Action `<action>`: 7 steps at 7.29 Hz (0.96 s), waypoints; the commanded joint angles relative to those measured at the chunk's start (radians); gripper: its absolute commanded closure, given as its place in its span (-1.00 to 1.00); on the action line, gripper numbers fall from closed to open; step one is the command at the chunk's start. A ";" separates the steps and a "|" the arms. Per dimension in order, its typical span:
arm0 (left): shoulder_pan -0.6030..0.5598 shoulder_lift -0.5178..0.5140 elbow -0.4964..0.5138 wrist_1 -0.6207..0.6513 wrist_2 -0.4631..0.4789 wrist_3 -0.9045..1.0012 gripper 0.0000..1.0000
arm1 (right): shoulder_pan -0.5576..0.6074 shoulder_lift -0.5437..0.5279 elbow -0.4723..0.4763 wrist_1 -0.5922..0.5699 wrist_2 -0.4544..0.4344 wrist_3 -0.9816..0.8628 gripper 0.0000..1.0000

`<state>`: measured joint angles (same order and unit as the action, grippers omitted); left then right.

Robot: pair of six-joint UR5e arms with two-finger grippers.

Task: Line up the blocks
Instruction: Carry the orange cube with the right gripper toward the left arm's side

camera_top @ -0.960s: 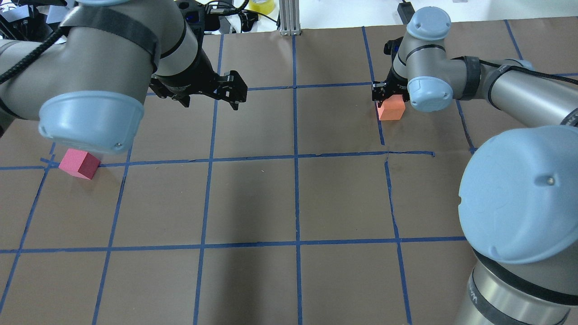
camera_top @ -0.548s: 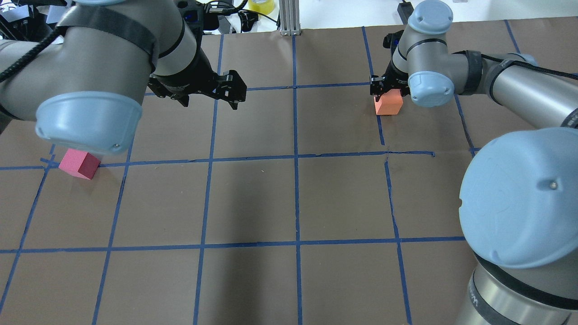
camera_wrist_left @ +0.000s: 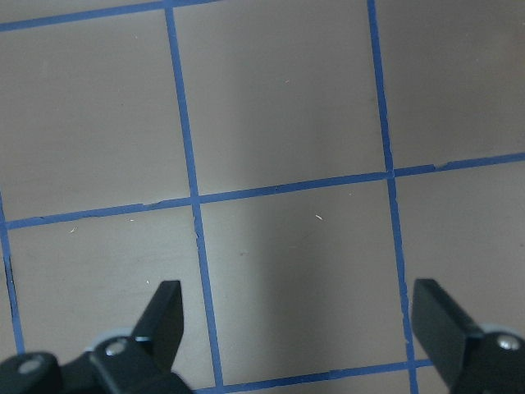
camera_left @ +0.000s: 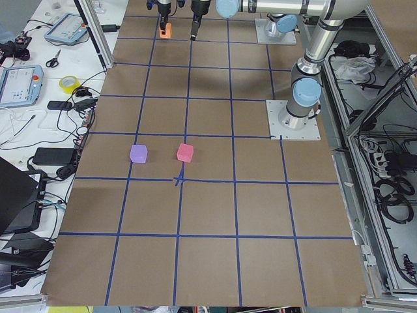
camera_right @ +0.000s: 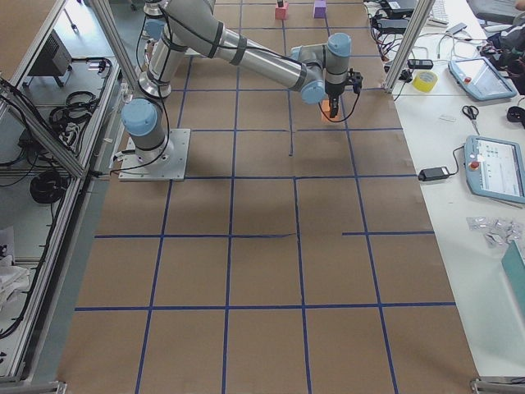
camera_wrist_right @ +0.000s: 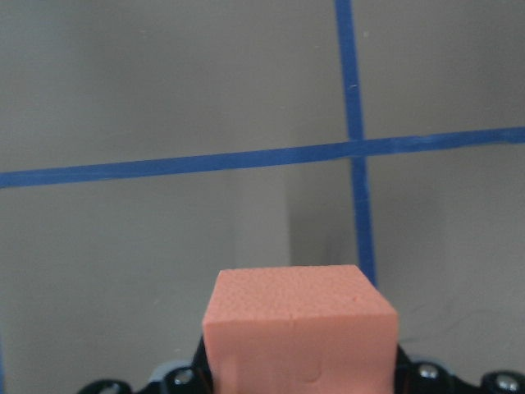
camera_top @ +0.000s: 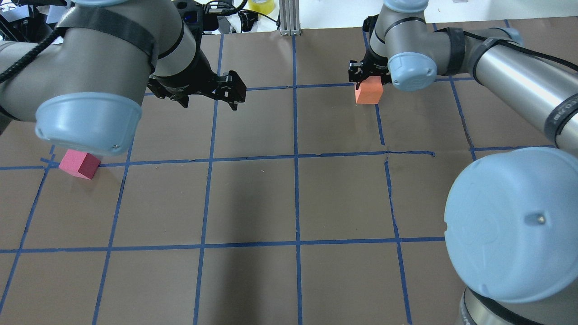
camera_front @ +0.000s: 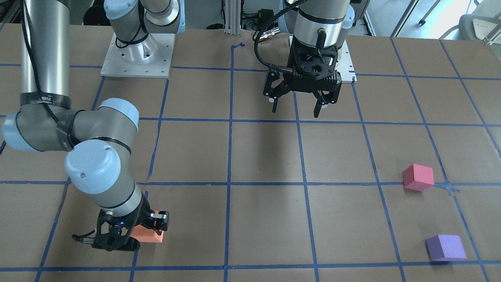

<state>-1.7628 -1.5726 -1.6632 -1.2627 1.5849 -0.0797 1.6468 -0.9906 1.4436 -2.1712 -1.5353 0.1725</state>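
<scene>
My right gripper [camera_top: 366, 82] is shut on the orange block [camera_top: 369, 92] and holds it low over the table at the far right-centre. The block fills the bottom of the right wrist view [camera_wrist_right: 299, 328] and also shows in the front view [camera_front: 153, 235]. My left gripper [camera_top: 210, 102] is open and empty, hovering over bare paper near the table's middle. The pinkish-red block [camera_top: 79, 163] lies at the left by a tape crossing [camera_front: 418, 177]. The purple block [camera_front: 446, 247] lies beyond it and is hidden by my left arm in the overhead view.
Brown paper with a blue tape grid [camera_top: 296, 155] covers the table. A metal post [camera_top: 289, 18] stands at the far edge, with cables and a yellow tape roll [camera_top: 262, 5] behind it. The two arm base plates [camera_front: 137, 55] sit on the robot's side.
My right gripper has carried the orange block to the left, towards the table's middle, and slightly farther away. The left arm and the pinkish-red block have not moved.
</scene>
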 commanded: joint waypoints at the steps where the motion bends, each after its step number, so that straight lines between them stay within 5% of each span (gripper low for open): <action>1: -0.001 0.002 -0.001 0.000 0.000 -0.002 -1.00 | 0.140 0.035 -0.035 0.005 0.000 0.187 1.00; 5: -0.001 0.000 -0.001 0.000 0.000 -0.002 -1.00 | 0.287 0.184 -0.189 0.007 -0.017 0.317 1.00; 6: -0.001 0.000 -0.001 0.000 0.001 -0.002 -1.00 | 0.289 0.196 -0.189 0.007 -0.016 0.317 0.78; 7: -0.001 0.000 -0.001 0.000 0.001 -0.002 -1.00 | 0.291 0.199 -0.183 0.010 -0.017 0.317 0.14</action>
<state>-1.7641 -1.5724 -1.6644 -1.2625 1.5858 -0.0813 1.9315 -0.8033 1.2612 -2.1642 -1.5514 0.4862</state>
